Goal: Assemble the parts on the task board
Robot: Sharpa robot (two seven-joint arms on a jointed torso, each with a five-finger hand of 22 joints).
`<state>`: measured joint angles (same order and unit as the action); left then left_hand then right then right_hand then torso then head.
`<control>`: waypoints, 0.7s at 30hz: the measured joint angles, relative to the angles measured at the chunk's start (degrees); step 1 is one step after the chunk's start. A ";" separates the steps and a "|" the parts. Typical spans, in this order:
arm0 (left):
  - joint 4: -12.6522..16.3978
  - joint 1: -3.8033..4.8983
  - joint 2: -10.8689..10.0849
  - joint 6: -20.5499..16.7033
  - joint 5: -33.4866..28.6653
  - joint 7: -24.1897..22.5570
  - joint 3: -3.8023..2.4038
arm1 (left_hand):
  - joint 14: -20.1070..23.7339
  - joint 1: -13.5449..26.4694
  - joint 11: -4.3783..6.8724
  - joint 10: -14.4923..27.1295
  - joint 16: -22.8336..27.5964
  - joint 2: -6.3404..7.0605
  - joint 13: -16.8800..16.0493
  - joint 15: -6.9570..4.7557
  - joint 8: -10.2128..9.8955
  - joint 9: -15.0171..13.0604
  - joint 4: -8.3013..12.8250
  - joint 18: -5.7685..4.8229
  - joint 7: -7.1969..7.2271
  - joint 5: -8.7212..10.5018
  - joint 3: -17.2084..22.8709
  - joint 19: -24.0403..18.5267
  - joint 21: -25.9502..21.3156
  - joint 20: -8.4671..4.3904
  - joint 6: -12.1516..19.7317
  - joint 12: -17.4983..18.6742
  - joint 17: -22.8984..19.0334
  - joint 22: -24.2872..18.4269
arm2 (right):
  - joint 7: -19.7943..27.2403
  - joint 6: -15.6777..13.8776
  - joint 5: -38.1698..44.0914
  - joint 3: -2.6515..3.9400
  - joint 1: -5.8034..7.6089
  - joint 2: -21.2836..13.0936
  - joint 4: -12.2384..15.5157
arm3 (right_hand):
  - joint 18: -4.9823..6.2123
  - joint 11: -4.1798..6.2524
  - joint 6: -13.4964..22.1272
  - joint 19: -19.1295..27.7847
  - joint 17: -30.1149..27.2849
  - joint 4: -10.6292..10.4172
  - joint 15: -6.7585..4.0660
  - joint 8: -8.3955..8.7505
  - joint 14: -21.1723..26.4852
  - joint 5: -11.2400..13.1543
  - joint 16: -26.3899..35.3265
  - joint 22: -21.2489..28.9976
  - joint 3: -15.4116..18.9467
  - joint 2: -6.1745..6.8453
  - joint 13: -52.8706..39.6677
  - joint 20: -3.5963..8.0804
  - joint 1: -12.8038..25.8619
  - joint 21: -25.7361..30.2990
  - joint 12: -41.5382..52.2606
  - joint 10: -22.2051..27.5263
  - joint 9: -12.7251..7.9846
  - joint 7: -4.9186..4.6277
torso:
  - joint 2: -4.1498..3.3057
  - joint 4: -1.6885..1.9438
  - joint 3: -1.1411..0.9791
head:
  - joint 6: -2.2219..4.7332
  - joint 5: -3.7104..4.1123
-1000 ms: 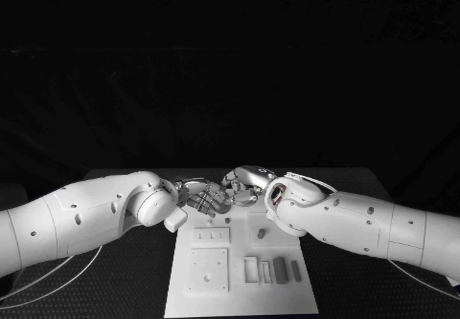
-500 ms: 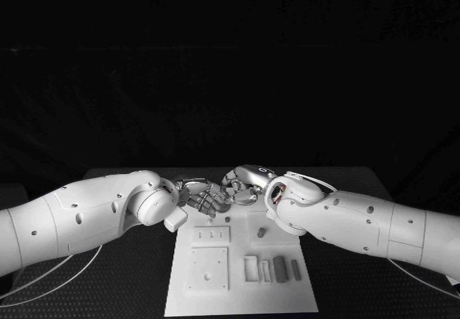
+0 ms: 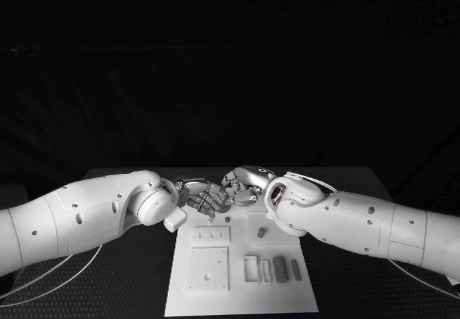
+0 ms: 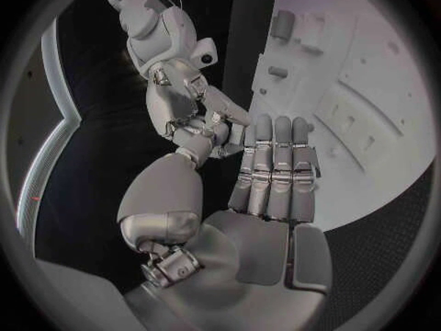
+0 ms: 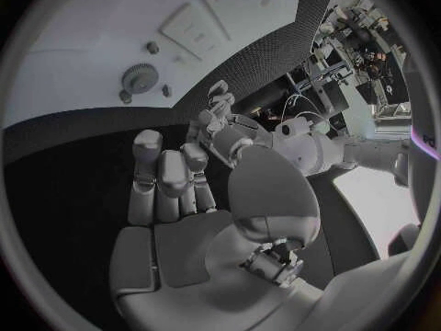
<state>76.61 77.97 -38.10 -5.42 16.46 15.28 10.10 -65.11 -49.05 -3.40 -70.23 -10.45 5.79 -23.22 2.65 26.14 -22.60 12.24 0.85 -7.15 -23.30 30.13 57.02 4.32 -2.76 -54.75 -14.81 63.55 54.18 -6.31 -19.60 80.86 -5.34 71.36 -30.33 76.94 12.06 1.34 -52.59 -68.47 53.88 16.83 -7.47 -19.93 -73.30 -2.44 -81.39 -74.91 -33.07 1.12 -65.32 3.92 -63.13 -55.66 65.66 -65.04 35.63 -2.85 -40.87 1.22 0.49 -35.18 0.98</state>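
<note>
Task board [image 3: 240, 292]: the white plate lies in the middle of the black table [image 3: 115, 279], its long side running away from the robot. Its far end is hidden in the head view behind the two hands and the wrists.

Left hand [image 3: 199, 198]: it sits over the far end of the board, fingertips close to the other hand's. In the left wrist view [image 4: 267, 176] the fingers lie straight and side by side, the thumb set apart, and nothing shows in the palm. It looks released and holds nothing.

Right hand [image 3: 244, 185]: it meets the left hand over the same end of the board. In the right wrist view [image 5: 175, 176] the fingers bend forward loosely with an empty palm. Whether its fingertips touch the left hand cannot be told, since the fingers overlap in the head view.

Parts near the robot [image 3: 271, 270]: a row of narrow pieces lies side by side on the board's near right part, two of them darker grey than the rest.

Small peg [image 3: 260, 232]: a short dark piece stands alone on the board, just in front of the right wrist.

Raised plates [image 3: 211, 236]: two pale rectangles lie on the board's left half, the smaller one beyond the larger; the marks on them are too small to read.

Gear piece [image 5: 139, 76]: the right wrist view shows a round toothed part on the board with small pegs near it; in the head view this area is covered by the hands.
</note>
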 measured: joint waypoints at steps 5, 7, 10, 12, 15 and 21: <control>0.00 -0.01 0.02 -0.01 0.03 0.01 -0.01 | 0.00 0.00 0.00 0.00 0.22 0.00 0.01 0.00 0.00 0.08 -0.16 0.00 0.00 0.69 0.16 0.00 0.00 0.00 0.00 0.00 0.06 0.02 | 0.00 0.16 -0.04 0.00 -0.02 -0.02 0.08 | 0.00 0.00 0.00 0.00 0.00 0.00 0.01 0.00 0.00 0.00 0.00 0.00 0.00 0.00 0.00 0.00 0.00 0.00 0.00 0.00 0.04 0.00 | 0.00 -0.01 0.00 | 0.00 -0.04; 0.00 -0.02 0.05 -0.01 0.04 0.02 -0.01 | 0.00 0.00 0.00 0.00 0.22 0.00 0.00 0.00 0.00 0.08 -0.16 0.01 0.00 0.72 0.16 0.00 0.00 0.00 0.00 0.00 0.05 0.02 | 0.00 0.22 -0.05 0.00 -0.03 -0.02 0.13 | 0.00 0.00 0.00 0.00 0.00 0.00 0.01 0.00 0.00 0.00 0.00 0.00 0.00 0.01 0.00 -0.01 0.00 0.00 0.00 0.00 0.05 0.00 | 0.01 -0.01 0.00 | -0.04 -0.05; 0.00 -0.03 0.07 -0.01 0.05 0.05 -0.01 | 0.00 0.00 0.00 0.00 0.22 0.00 0.01 0.00 0.00 0.15 -0.16 0.00 0.00 1.07 0.16 0.00 0.00 0.00 0.00 0.00 0.07 0.03 | 0.00 0.29 -0.06 0.01 -0.05 -0.02 0.23 | -0.01 0.00 0.00 0.00 0.00 0.00 0.01 0.00 0.00 0.00 0.00 0.00 0.00 0.01 0.00 -0.01 0.00 0.00 0.00 0.00 0.06 0.01 | 0.02 -0.02 0.00 | -0.08 -0.08; -0.01 -0.03 0.08 0.00 0.07 0.10 -0.01 | 0.00 -0.32 0.00 0.00 0.22 -0.32 0.01 0.00 0.15 0.20 -0.16 0.00 0.00 1.65 0.16 0.00 0.00 0.00 0.00 0.00 0.14 0.10 | 0.00 0.34 -0.07 0.01 -0.05 -0.02 0.25 | 0.00 0.00 -0.01 0.01 0.00 0.00 0.01 0.00 0.00 0.00 0.00 0.00 0.00 0.01 0.00 -0.01 0.00 0.00 0.00 0.00 0.07 0.01 | 0.02 -0.02 0.00 | -0.09 -0.09; -0.01 -0.03 0.09 0.03 0.11 0.16 -0.01 | -0.19 -1.13 0.00 0.00 0.44 -1.12 0.06 0.19 0.22 0.33 0.19 0.00 0.00 4.08 0.50 0.00 0.00 0.00 0.00 0.00 0.26 0.17 | 0.00 0.40 -0.07 0.01 -0.06 -0.02 0.26 | 0.00 0.00 -0.01 0.01 0.00 0.01 0.02 0.00 0.00 0.00 0.00 0.00 0.01 0.01 0.00 -0.01 0.00 0.00 0.00 0.00 0.08 0.01 | 0.02 -0.02 -0.01 | -0.10 -0.09; 0.00 -0.03 0.12 0.08 0.25 0.20 -0.01 | -0.43 -3.85 0.00 0.00 0.44 -2.89 0.06 0.01 0.77 0.45 1.30 0.01 0.06 6.28 1.61 0.00 0.00 0.00 -0.06 -0.24 0.47 0.27 | 0.00 0.54 -0.08 0.00 -0.08 -0.02 0.24 | 0.00 0.00 -0.01 0.01 0.01 0.01 0.02 0.03 0.00 0.01 0.00 0.00 0.01 0.02 0.00 -0.02 0.00 0.00 0.00 -0.01 0.08 0.01 | 0.02 -0.01 -0.01 | -0.14 -0.06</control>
<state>76.61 77.94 -37.97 -5.34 16.70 15.48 10.09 -65.54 -52.90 -3.40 -70.23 -10.01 2.90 -23.15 2.66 26.91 -22.15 13.54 0.86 -7.09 -17.02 31.74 57.02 4.32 -2.75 -54.81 -15.05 64.02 54.45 -6.31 -19.06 80.78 -5.34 71.28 -30.35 77.18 12.06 1.33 -52.60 -68.46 53.88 16.85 -7.45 -19.90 -73.30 -2.43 -81.39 -74.91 -33.06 1.14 -65.33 3.90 -63.13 -55.67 65.66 -65.04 35.71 -2.83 -40.85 1.21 0.49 -35.32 0.92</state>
